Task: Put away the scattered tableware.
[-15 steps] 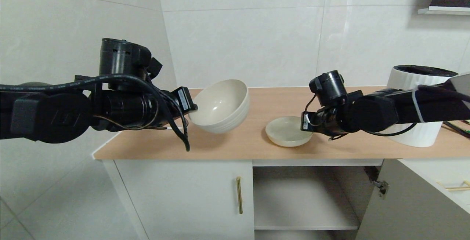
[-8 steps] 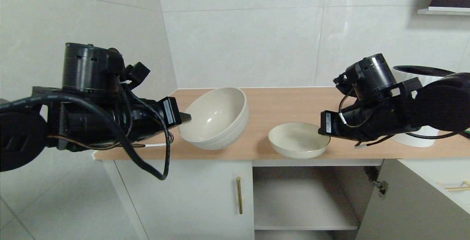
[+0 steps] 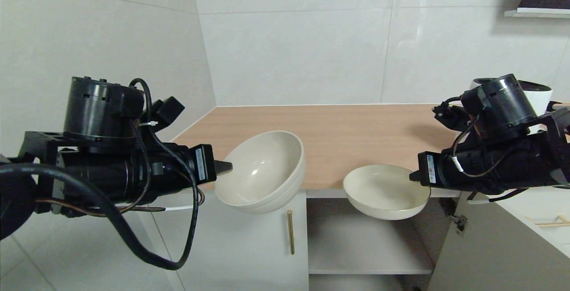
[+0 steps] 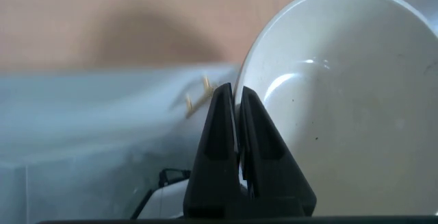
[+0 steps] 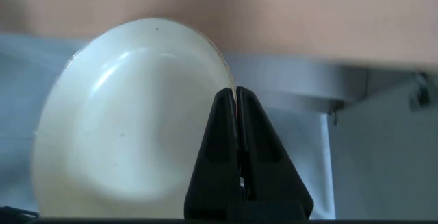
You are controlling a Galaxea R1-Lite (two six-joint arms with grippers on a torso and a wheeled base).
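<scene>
Bowl (image 3: 262,173), plate (image 3: 383,191), each gripped by rim

Head wide, downward; wrists close-up.

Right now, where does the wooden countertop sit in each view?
Head view: the countertop spans the middle, behind the deep bowl and shallow dish.
Left wrist view: countertop as a tan band beyond the deep bowl, past the left tool.
Right wrist view: countertop as a tan band beyond the shallow dish, past the right tool.
Shared landmark: the pale front edge just below the wood.
</scene>
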